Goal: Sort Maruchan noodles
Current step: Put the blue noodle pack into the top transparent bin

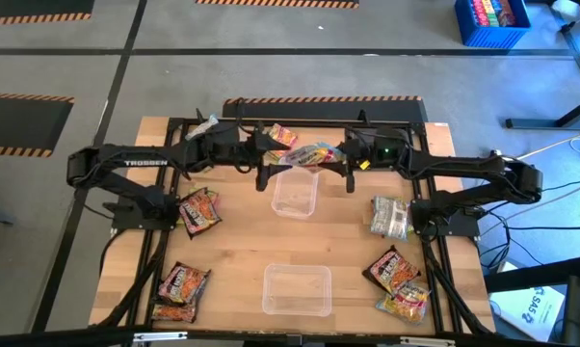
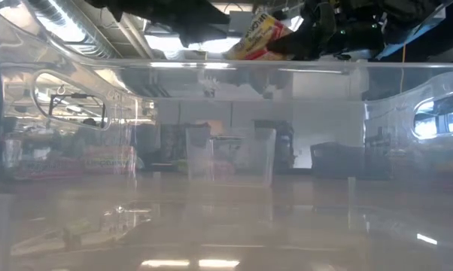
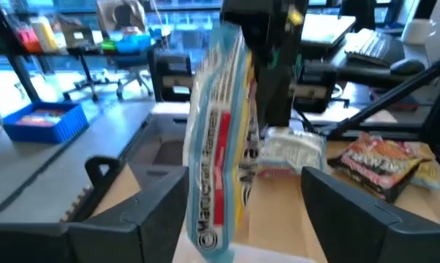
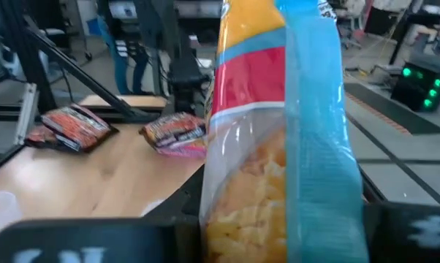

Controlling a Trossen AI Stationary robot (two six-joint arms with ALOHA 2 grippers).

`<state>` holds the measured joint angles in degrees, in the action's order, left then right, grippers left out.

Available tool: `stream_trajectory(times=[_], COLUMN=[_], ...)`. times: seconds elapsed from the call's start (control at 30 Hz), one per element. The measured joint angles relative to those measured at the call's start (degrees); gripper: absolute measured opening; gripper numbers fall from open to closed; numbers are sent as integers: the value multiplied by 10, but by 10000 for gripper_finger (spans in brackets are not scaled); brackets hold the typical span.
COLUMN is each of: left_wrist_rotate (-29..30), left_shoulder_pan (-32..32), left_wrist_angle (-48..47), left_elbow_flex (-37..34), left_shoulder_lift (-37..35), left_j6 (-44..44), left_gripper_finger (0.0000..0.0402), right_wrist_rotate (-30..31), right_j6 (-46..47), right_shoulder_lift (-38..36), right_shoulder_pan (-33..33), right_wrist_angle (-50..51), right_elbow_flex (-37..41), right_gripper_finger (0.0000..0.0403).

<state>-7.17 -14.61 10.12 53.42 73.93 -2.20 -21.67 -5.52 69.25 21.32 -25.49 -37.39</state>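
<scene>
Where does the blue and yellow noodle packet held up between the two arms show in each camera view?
High: blue-yellow crinkly plastic noodle packet, above clear plastic tub.
Low: top centre, over the tub.
Left wrist: centre, edge-on.
Right wrist: fills centre.
Shared landmark: the tub.

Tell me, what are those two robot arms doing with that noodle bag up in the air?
The right gripper is shut on a blue and yellow noodle packet, holding it above the farther clear tub. The left gripper is right there too, its fingers open on either side of the packet. Other noodle packets lie around the wooden table, and a second clear tub sits nearer.
</scene>
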Motion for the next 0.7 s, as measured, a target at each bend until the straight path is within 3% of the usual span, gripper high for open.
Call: stream_trajectory(times=[0.37,0.57,0.7], left_wrist_rotate=[-12,-12,-13], left_shoulder_pan=[-1,-2,-4], left_wrist_angle=[-11,-84,-146], left_elbow_flex=[91,149,183], left_shoulder_lift=[95,137,157], left_j6=[-15,-14,-14], left_gripper_finger=[268,264,235], right_wrist_rotate=[-10,-8,-2], right_j6=[8,7,7], right_shoulder_lift=[0,1,1], right_shoulder_pan=[-17,-18,-18], right_wrist_angle=[-30,-26,-25], right_elbow_flex=[0,0,0], right_gripper_finger=[97,97,97])
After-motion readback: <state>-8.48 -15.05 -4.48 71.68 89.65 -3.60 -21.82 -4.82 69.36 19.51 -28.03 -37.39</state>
